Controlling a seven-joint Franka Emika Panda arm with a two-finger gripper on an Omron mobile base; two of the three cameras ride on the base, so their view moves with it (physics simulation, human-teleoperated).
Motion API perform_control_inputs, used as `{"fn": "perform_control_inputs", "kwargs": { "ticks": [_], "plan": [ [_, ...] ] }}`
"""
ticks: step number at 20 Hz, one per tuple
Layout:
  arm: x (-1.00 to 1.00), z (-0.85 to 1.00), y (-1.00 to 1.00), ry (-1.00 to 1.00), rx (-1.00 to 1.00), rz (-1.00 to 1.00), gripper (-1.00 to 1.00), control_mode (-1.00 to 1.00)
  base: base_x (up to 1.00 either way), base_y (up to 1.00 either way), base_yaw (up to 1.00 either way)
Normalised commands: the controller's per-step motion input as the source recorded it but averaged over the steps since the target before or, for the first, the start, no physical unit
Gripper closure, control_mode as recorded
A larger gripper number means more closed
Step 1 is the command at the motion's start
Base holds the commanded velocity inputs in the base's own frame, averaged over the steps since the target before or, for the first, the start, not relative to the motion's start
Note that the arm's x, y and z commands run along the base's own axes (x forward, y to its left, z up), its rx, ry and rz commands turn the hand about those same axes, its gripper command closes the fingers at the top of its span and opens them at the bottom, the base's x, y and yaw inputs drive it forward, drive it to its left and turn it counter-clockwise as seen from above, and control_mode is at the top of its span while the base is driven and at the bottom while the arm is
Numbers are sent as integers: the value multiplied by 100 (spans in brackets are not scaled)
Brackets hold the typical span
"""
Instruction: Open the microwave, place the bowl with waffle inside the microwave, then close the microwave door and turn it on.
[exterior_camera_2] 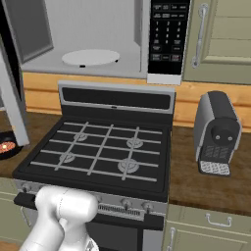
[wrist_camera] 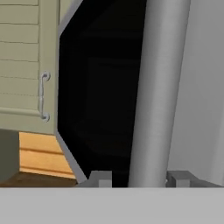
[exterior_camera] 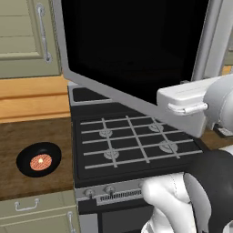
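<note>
The microwave [exterior_camera_2: 142, 29] hangs over the stove with its cavity showing, the white turntable [exterior_camera_2: 90, 57] inside and the dark keypad [exterior_camera_2: 169, 34] to the right. The microwave door [exterior_camera: 132, 45] is swung wide open, black glass facing me. Its vertical grey bar handle [wrist_camera: 153, 87] runs between the fingertips of my gripper [wrist_camera: 140, 179], which is open around it. The white hand [exterior_camera: 182, 98] sits at the door's lower right corner. The black bowl [exterior_camera: 39, 159] with the orange-red waffle [exterior_camera: 40, 162] rests on the wooden counter left of the stove, apart from the gripper.
A black gas stove [exterior_camera: 132, 141] with grey grates lies below the open door. A small grey coffee machine [exterior_camera_2: 218, 132] stands on the counter to its right. Beige cabinet doors [exterior_camera: 22, 36] flank the microwave. The open door edge [exterior_camera_2: 12, 88] overhangs the counter near the bowl [exterior_camera_2: 6, 146].
</note>
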Motion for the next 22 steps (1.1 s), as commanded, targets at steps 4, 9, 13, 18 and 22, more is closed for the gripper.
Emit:
{"fn": "perform_control_inputs", "kwargs": {
  "ticks": [4, 9, 13, 18, 22],
  "plan": [
    [3, 0, 100, 0, -8, -8, 100, -100, 0, 0, 0],
    [2, 0, 100, 0, -10, -9, 100, -100, 0, 0, 0],
    [11, -12, 100, -2, -9, -6, 100, -100, 0, 0, 0],
    [35, -29, 100, -1, -4, -2, 100, -100, 0, 0, 0],
    [62, -31, 100, 0, -1, 0, 100, -100, 0, 0, 0]
  ]
}}
